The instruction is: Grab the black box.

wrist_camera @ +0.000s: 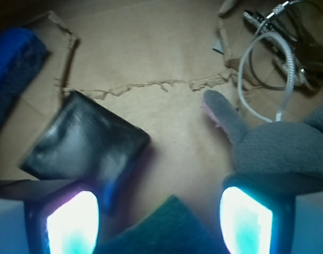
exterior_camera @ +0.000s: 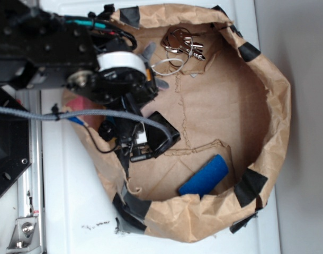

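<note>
The work surface was a shallow basin of brown paper (exterior_camera: 214, 95), its rolled rim patched with black tape, resting on a white top. The gripper (wrist_camera: 159, 217) hung low over the paper floor. In the wrist view its two fingers (wrist_camera: 71, 222) stood well apart with nothing between them but a green sponge (wrist_camera: 161, 227) lying directly below the gap.

The box (wrist_camera: 87, 140) lay flat on the paper, ahead of the left finger and close to it, one corner reaching toward that fingertip; it was not between the jaws. A grey plush toy (wrist_camera: 267, 143) sat ahead of the right finger, with keys (wrist_camera: 288, 37) on a wire loop beyond it. A blue block (wrist_camera: 13, 69) lay farther off to the left, past the box.

Judgement: the approach step was in hand; no grasp had been made. The next move called for shifting the gripper left and slightly forward to centre the box between the open fingers, then descending and closing. The sponge under the gap risked a wrong pick if the fingers closed where they were.
</note>
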Available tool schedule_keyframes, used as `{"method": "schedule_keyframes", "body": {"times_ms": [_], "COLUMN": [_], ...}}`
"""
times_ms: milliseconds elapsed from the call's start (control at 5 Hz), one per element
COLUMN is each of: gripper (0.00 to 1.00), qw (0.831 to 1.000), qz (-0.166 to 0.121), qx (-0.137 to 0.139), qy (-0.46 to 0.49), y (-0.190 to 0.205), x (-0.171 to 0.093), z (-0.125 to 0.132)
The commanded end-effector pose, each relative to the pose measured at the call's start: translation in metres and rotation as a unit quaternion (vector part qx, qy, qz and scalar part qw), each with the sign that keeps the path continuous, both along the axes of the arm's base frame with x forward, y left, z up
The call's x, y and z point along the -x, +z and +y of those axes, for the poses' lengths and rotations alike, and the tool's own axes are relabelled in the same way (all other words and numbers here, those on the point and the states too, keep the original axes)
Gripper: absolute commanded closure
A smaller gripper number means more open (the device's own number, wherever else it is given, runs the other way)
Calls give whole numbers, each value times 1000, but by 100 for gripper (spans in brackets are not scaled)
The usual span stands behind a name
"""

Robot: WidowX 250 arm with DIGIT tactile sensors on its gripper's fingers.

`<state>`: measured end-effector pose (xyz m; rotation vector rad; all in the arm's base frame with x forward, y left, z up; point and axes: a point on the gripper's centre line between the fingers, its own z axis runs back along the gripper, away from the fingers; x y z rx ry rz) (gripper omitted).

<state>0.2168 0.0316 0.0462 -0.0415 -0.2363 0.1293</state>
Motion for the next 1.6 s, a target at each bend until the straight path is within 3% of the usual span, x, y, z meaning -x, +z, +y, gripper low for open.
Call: {"method": "schedule_keyframes", "body": {"times_ms": [0,400,800,1000,1400], "gripper": [0,0,0,0,0], "qw": [1000,1000,998,998,995], "qz": [6,20,7,0,-10], "qx": [-17,-2,4,-3,7], "qy": [-12,11,60,68,95], "y": [-6,-13,-13,-16,-6], "x": [-6,-9,-30,-34,-48], "z": [12,-1,-15,-14,-5]}}
